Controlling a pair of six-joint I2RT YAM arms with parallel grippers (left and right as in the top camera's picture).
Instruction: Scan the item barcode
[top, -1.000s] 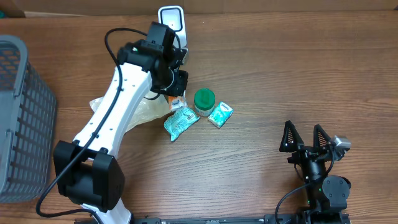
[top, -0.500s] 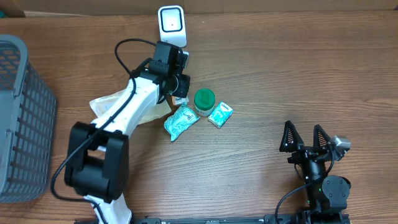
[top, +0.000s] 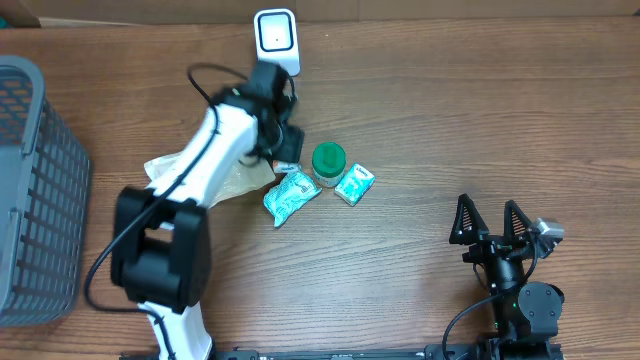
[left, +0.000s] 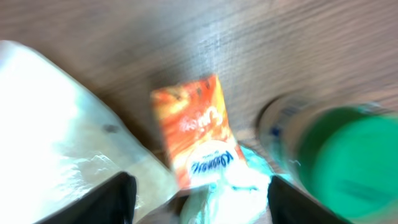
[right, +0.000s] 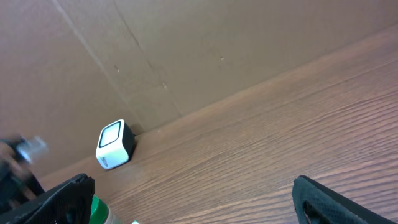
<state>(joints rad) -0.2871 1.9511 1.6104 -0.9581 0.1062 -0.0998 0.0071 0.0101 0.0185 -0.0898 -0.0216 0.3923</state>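
Two sets of jaws stand apart for you: your left gripper (left: 199, 205) hangs over the orange packet (left: 196, 134), which is falling from the opening fingers just left of the green-lidded jar (top: 328, 160), while your right gripper (top: 490, 222) sits empty, well right of that jar.

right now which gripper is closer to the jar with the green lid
Left. The left gripper hovers open over the orange packet, right next to the jar. The right gripper sits far from it, near the table's front right edge.
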